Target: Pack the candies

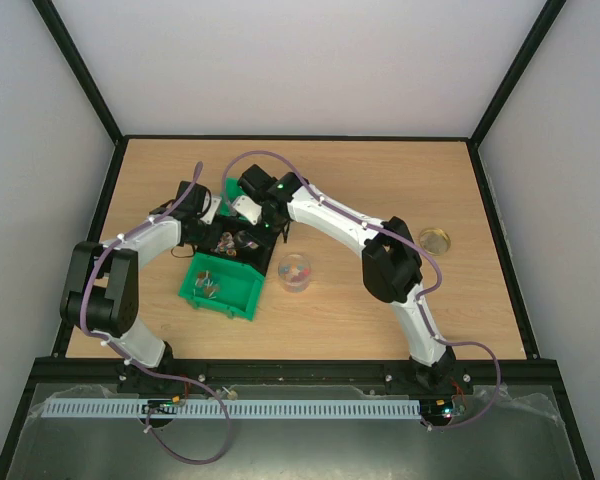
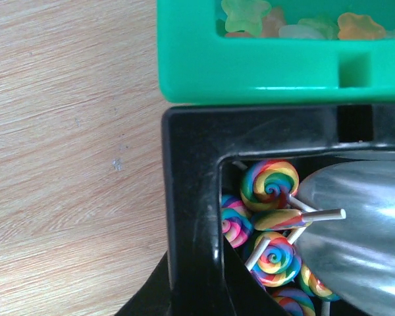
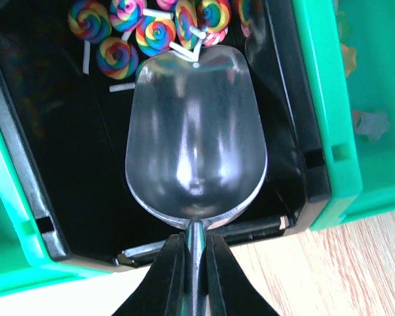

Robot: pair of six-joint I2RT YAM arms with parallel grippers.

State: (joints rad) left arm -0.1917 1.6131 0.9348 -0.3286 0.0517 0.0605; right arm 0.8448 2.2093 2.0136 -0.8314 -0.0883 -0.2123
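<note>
The candies I see are small rainbow swirl lollipops (image 3: 155, 33) lying in a black bin (image 3: 46, 131); they also show in the left wrist view (image 2: 270, 184). My right gripper (image 3: 196, 247) is shut on the handle of a silver metal scoop (image 3: 196, 138). The scoop's bowl is empty, with its tip against the lollipops. My left gripper (image 2: 207, 280) is shut on the black bin's wall (image 2: 191, 197), one finger outside and one inside. In the top view both grippers (image 1: 210, 226) (image 1: 246, 222) meet over the black bin (image 1: 230, 242).
A green bin (image 2: 263, 72) with star-shaped gummies touches the black bin's far side. Another green bin (image 1: 235, 295), holding small mixed sweets, sits in front. A small clear jar (image 1: 295, 271) stands to the right and a round lid (image 1: 435, 238) lies farther right.
</note>
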